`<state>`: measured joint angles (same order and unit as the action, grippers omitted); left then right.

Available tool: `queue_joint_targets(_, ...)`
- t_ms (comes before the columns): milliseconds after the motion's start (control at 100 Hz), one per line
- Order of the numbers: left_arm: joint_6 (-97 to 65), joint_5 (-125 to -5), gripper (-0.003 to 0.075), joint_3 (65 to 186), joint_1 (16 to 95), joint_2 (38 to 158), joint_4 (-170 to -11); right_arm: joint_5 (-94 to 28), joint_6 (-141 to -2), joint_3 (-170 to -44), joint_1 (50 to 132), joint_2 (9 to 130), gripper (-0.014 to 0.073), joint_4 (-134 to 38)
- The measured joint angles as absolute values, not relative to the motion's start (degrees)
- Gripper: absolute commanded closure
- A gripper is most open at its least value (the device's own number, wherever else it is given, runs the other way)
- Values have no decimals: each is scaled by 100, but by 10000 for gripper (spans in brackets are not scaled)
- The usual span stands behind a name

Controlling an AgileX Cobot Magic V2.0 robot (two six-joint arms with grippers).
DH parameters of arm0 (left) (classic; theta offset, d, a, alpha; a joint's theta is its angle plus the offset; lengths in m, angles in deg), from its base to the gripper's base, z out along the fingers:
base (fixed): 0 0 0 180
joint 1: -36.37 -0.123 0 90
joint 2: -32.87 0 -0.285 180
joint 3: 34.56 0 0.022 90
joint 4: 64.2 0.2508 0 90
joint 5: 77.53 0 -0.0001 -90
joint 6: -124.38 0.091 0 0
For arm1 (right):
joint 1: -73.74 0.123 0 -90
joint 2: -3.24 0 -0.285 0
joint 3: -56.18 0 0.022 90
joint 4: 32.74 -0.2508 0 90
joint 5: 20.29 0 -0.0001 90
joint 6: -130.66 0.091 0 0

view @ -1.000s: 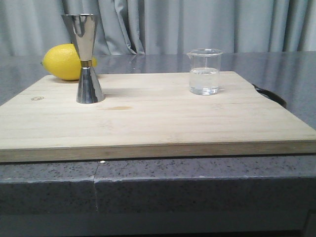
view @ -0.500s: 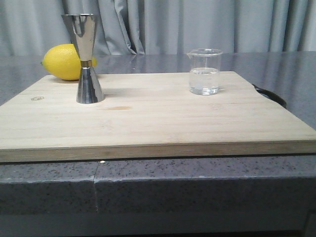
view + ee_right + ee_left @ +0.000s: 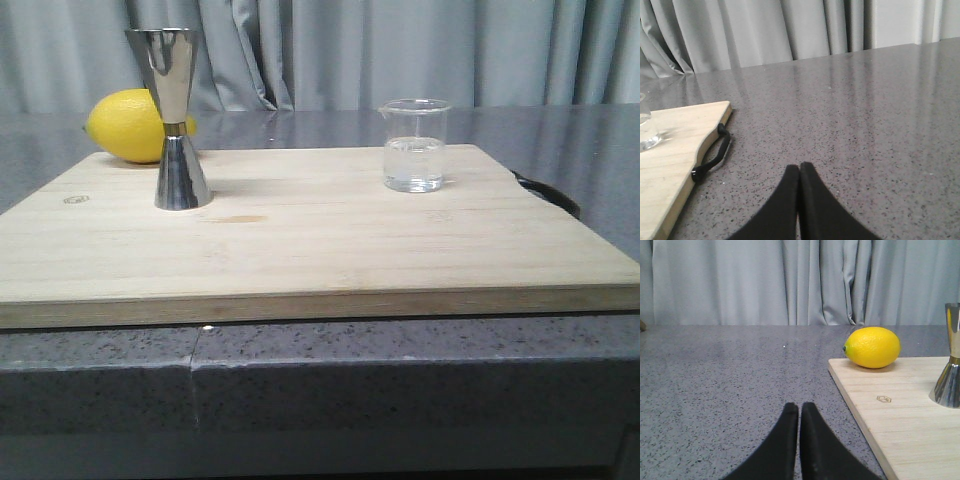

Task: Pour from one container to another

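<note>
A small clear glass beaker (image 3: pixel 414 146) with some clear liquid stands upright on the right rear of the wooden board (image 3: pixel 300 240). The tall steel jigger (image 3: pixel 176 120) stands upright on the board's left side; its lower cone shows in the left wrist view (image 3: pixel 950 375). The beaker's edge shows in the right wrist view (image 3: pixel 646 130). My left gripper (image 3: pixel 799 407) is shut and empty over the grey counter, left of the board. My right gripper (image 3: pixel 799 168) is shut and empty over the counter, right of the board. Neither gripper shows in the front view.
A yellow lemon (image 3: pixel 128 126) lies at the board's back left corner, just behind the jigger. The board has a black strap handle (image 3: pixel 712 156) on its right side. Grey speckled counter (image 3: pixel 400 390) surrounds the board; grey curtains hang behind.
</note>
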<state>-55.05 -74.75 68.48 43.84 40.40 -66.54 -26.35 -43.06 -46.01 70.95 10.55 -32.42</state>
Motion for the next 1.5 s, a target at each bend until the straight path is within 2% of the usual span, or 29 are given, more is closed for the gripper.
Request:
queue_joint_targets(400, -5505, -7503, 739, 6848, 4384, 4040, -6654, -2621, -4306, -4601, 7095, 1055, 657, -3242)
queue_joint_targets(680, -5505, -7753, 739, 6848, 4384, 4040, -6752, -2156, -4306, -4601, 7095, 1055, 657, -3274)
queue_joint_targets(940, -5505, -8297, 740, 6867, 4384, 4040, -8092, -1739, -4304, -4601, 7095, 1055, 657, -4312)
queue_joint_targets(1050, -5505, -7648, 740, 7128, 4384, 4040, -8481, -2316, -4294, -4867, 7095, 1055, 657, -4493)
queue_joint_targets(1190, -5505, -6733, 740, 7761, 4384, 4234, -8635, -3126, -4294, -5775, 7095, 1341, 657, -4537)
queue_joint_targets(1500, -4523, -5592, 739, 9221, 4609, 6210, -8646, -4735, -5078, -7755, 7095, 3762, 657, -4546)
